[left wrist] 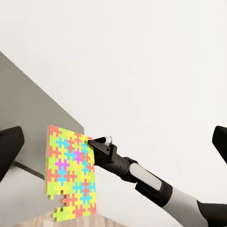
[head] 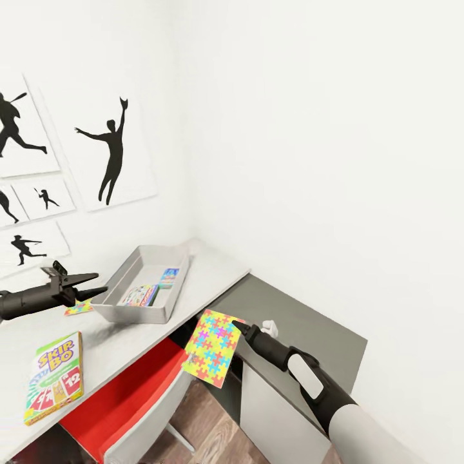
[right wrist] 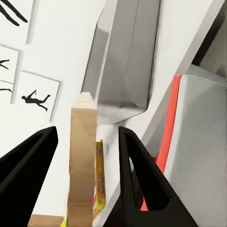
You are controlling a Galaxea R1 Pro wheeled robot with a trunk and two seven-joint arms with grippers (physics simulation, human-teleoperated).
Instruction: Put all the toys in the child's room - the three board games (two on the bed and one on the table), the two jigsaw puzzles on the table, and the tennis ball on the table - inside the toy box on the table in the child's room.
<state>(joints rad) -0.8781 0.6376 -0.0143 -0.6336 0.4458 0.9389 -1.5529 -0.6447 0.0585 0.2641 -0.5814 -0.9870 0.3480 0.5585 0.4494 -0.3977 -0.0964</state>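
Two games [head: 149, 295] are already lying inside the toy box [head: 122, 283], which is sitting on the grey surface [head: 129, 338] near the wall corner. The right gripper [head: 240, 327] is holding a puzzle [head: 212, 347] in the air off the surface's edge, well short of the box, above a red-seated chair [head: 132, 399]; its jaws are pinching the panel's edge, and the right wrist view is showing the panel edge-on between them. The left gripper [head: 90, 287] is hovering just beside the box's near end, jaws spread with nothing between them. A second puzzle [head: 78, 308] is lying on the surface, partly hidden under that gripper. The Skip-Bo game [head: 55, 377] is lying further from the box along the surface. Silhouette prints [head: 113, 151] are hanging on the wall behind the box.
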